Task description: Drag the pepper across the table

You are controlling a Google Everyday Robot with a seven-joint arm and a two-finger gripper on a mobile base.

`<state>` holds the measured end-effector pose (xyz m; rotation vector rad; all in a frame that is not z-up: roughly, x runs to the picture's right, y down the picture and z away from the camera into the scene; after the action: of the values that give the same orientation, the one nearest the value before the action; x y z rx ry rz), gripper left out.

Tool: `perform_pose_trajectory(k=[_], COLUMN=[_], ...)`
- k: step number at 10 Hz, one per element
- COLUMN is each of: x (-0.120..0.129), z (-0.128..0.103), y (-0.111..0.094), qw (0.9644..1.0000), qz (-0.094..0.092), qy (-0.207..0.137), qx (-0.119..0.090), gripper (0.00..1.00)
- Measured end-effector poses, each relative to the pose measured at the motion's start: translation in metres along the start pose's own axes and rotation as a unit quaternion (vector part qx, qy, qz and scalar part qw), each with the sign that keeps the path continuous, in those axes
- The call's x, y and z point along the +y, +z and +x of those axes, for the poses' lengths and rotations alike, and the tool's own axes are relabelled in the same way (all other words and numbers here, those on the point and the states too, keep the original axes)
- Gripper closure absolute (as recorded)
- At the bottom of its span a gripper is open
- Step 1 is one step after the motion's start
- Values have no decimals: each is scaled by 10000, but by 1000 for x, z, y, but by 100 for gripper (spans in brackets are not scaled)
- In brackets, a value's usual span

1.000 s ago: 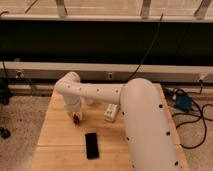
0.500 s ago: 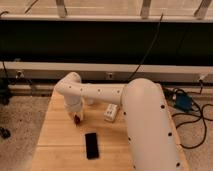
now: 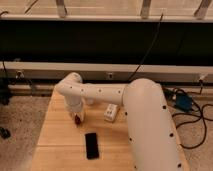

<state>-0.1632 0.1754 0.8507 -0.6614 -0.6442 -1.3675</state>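
The gripper (image 3: 78, 115) hangs low over the table (image 3: 55, 142), the pepper (image 3: 77, 120) right at its tip; its grip cannot be told. Small, light, likely smooth, the pepper suits a hold across its middle.

The table (image 3: 55, 135) is showing pale, matt wooden planks, while the black phone (image 3: 91, 145) lying toward its near edge is looking smooth and faintly glossy. The gripper (image 3: 78, 118), hanging over the tabletop toward the far-left corner, is looking like smooth pale plastic, as is the white arm (image 3: 147, 125).
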Motion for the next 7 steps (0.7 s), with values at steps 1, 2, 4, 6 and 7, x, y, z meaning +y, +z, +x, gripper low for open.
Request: perform_pose_trajectory(k=[1,2,4,6,7], x=[1,2,4,6,6], z=[0,-1,-2,-2,-2], y=[0,0,0,1,1], qw=[10000,10000,10000,10000,10000], qz=[0,-4,-4,2,4], qy=[5,15,30,49,53], qx=[0,-4,-7,-4,-5], gripper=[100,100,100,100,100])
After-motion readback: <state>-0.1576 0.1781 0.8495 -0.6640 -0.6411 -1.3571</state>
